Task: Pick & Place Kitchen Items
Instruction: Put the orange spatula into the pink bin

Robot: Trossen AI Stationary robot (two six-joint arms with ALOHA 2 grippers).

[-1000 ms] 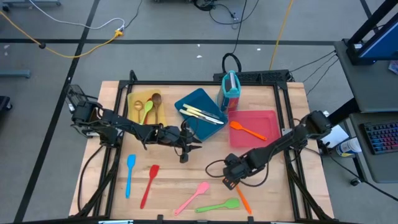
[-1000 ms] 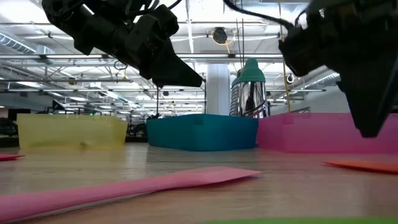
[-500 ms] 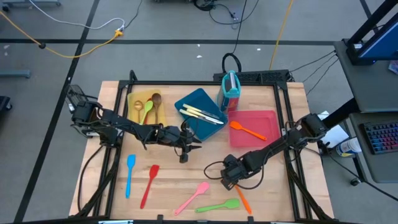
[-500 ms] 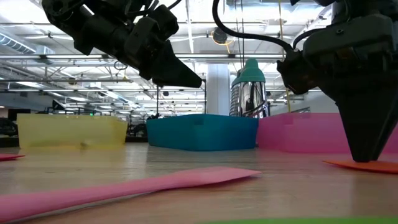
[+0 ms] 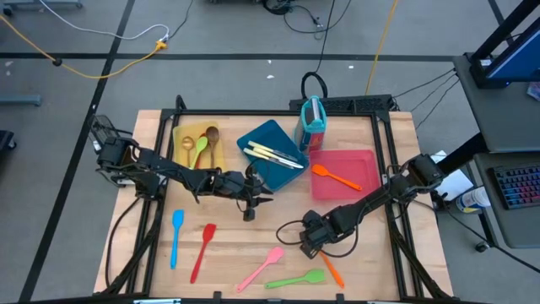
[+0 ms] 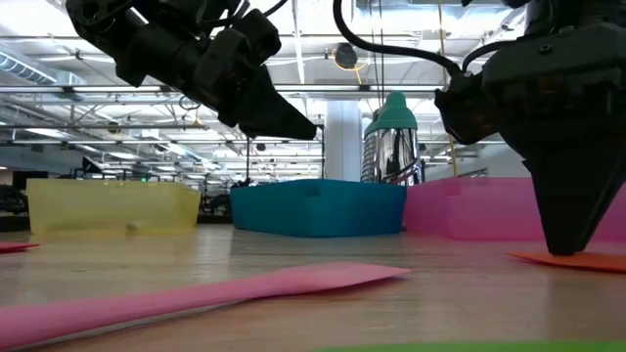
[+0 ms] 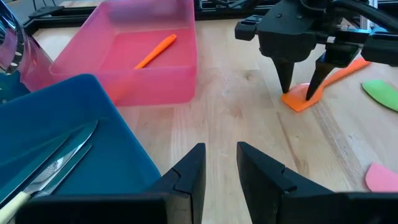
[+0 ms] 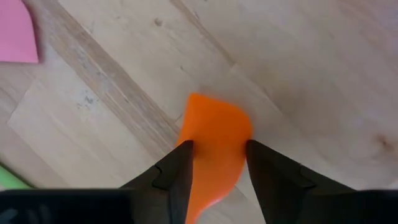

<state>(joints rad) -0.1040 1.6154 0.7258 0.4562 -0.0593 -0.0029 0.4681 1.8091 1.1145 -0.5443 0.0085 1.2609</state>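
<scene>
The right gripper (image 7: 303, 87) is down on the table with its fingers spread, one on each side of the orange spatula (image 8: 214, 143) blade. They look like they're just touching its edges, not squeezing yet. From above, the gripper covers the blade, so only the handle pokes out toward the table's front edge, next to the green spatula (image 5: 297, 279).

The left gripper (image 7: 219, 163) hovers beside the blue tray (image 5: 289, 179), fingers narrow with nothing between them.

Other items: pink spatula (image 5: 261, 268), red spatula (image 5: 202, 249) and blue spoon (image 5: 176, 235) lie loose on the wood. The knives (image 5: 273, 154) are in the blue tray, and another orange spatula (image 5: 335, 177) is in the red tray (image 5: 363, 158). The yellow tray (image 5: 179, 135) holds a green spoon (image 5: 199, 149) and wooden ones; I can't count those.
</scene>
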